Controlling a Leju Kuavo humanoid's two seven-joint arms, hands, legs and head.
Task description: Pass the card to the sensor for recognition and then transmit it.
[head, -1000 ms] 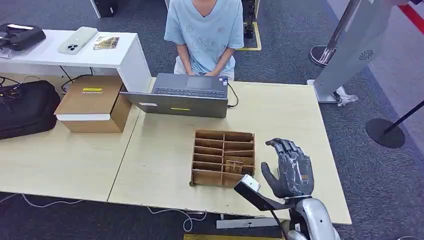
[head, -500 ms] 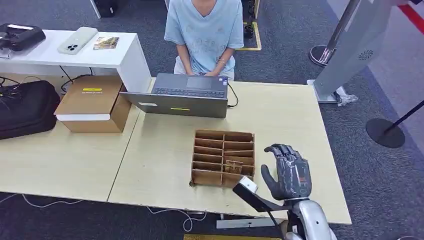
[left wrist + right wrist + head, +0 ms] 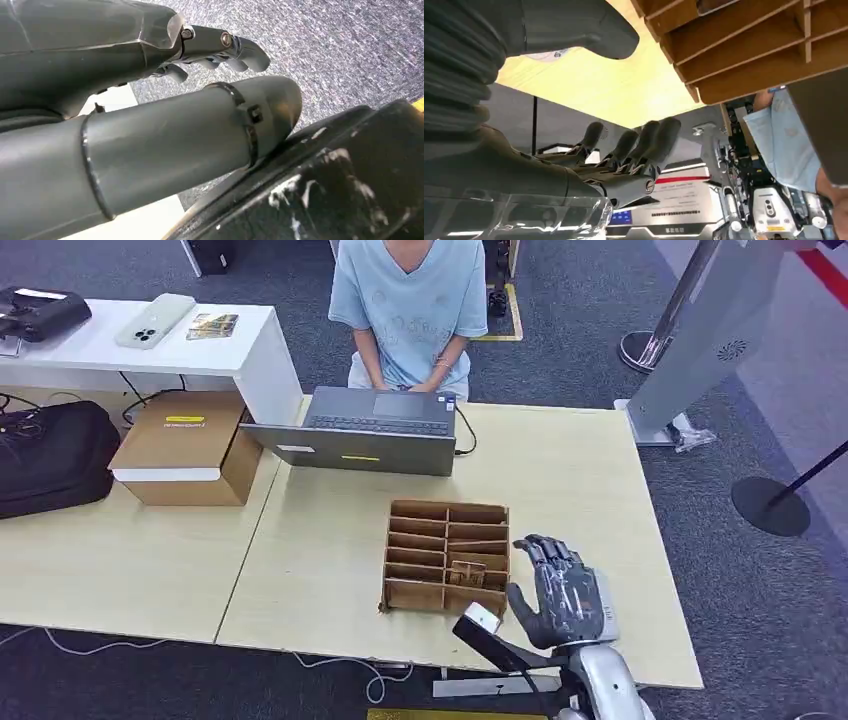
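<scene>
Hovering near the table's (image 3: 300,540) front edge, right hand (image 3: 562,592), fingers apart, just beside the wooden organizer (image 3: 446,555), apparently empty.

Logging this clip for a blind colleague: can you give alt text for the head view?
The robot's right hand, fingers spread and holding nothing, hovers beside a wooden slotted organizer on a light wooden table. Beyond it, a person in a light blue shirt sits behind an open laptop.

Right robot hand (image 3: 563,592): dark grey, segmented fingers, silver forearm shell. Black bracket with white camera block (image 3: 481,617) at wrist. Left robot hand (image 3: 150,100): grey, screws visible; smooth cover.
</scene>
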